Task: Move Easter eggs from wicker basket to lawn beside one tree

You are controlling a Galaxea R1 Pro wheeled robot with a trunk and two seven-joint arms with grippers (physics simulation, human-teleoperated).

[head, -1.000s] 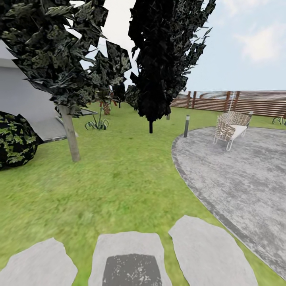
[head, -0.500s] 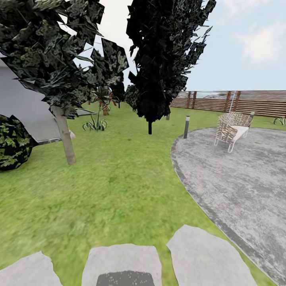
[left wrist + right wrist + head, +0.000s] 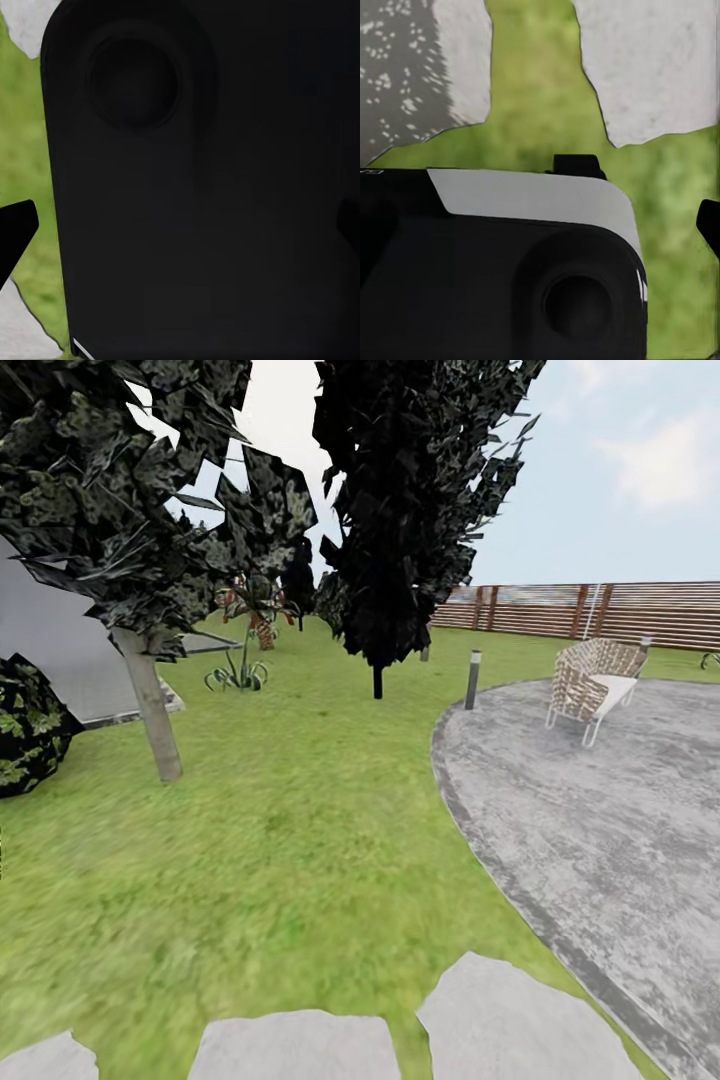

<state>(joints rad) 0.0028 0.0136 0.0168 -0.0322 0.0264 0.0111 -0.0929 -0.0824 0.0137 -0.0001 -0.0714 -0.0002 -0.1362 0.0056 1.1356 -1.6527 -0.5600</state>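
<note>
As the pale stepping stones [image 3: 500, 1020] slip lower than before, the robot advances over the mottled green lawn [image 3: 300, 840]; either tool's state cannot be told.

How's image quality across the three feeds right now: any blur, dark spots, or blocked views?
Head view: even daylight, no glare; the lawn looks smeared up close, and the narrow dark tree renders almost black. Left wrist view: a black robot part blocks most of the frame. Right wrist view: soft-focus grass and stepping stones, with a dark robot body covering the lower half.
</note>
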